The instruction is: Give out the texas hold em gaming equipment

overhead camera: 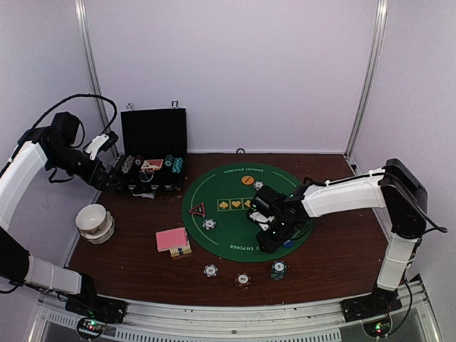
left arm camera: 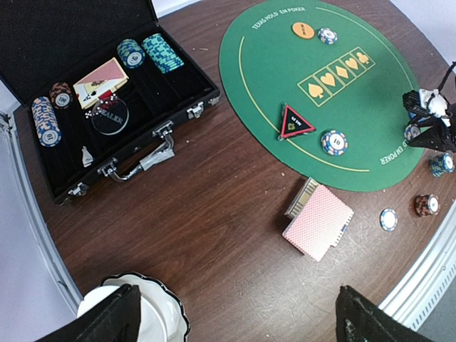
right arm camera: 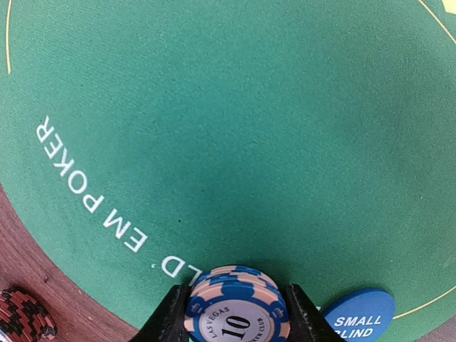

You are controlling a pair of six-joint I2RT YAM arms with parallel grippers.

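My right gripper (right arm camera: pixel 235 303) is shut on a short stack of blue-and-pink poker chips (right arm camera: pixel 234 288) marked 10, low over the green poker mat (right arm camera: pixel 214 107). A blue small-blind button (right arm camera: pixel 356 318) lies just to its right. From above, that gripper (overhead camera: pixel 269 235) is at the mat's near right. My left gripper (left arm camera: pixel 235 320) hangs open and empty high above the table, near the case (overhead camera: pixel 153 153). Pink-backed cards (left arm camera: pixel 318 221) lie left of the mat. On the mat are a triangle marker (left arm camera: pixel 296 121), a chip (left arm camera: pixel 333 141) and an orange button (left arm camera: pixel 303 30).
The open black chip case (left arm camera: pixel 178 107) holds chip rows and cards at the back left. A white bowl (overhead camera: pixel 95 221) stands at the left edge. Three chip stacks (overhead camera: pixel 210 271) (overhead camera: pixel 242 279) (overhead camera: pixel 278 269) sit on the wood in front of the mat.
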